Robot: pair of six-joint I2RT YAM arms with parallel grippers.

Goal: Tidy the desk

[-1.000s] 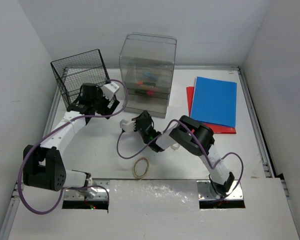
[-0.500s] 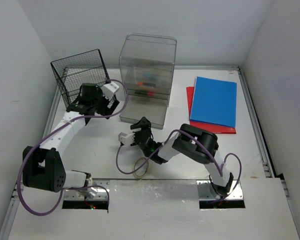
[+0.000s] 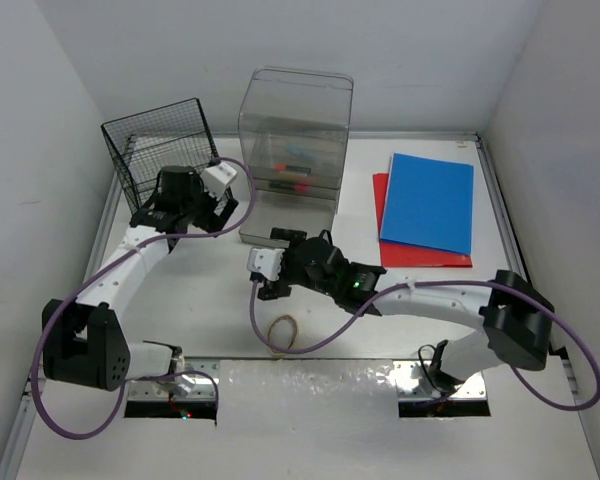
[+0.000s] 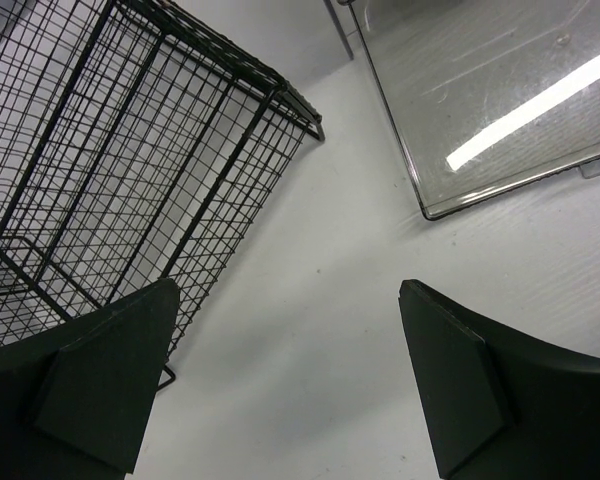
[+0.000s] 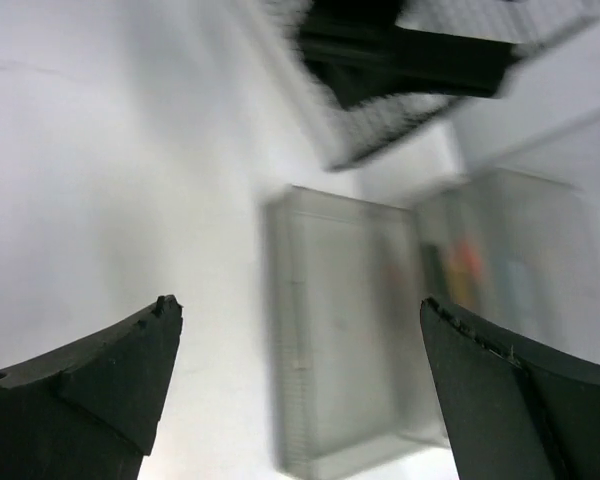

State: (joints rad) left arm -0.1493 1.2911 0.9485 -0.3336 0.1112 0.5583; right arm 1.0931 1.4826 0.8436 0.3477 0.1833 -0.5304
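One rubber band (image 3: 283, 331) lies loose on the tabletop (image 3: 180, 300) beneath my arms | left gripper (image 4: 288, 290) wide, empty, by wire basket (image 3: 160, 145) | right gripper (image 5: 298, 300) wide, empty, near clear drawer box (image 3: 295, 130) | tidying unfinished, I judge

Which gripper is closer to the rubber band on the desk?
Right. The right gripper is just beyond the rubber band; the left gripper is far off, beside the wire basket.

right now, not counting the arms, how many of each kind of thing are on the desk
wire basket: 1
clear drawer box: 1
folders: 2, blue folder and red folder
rubber band: 1
total: 5
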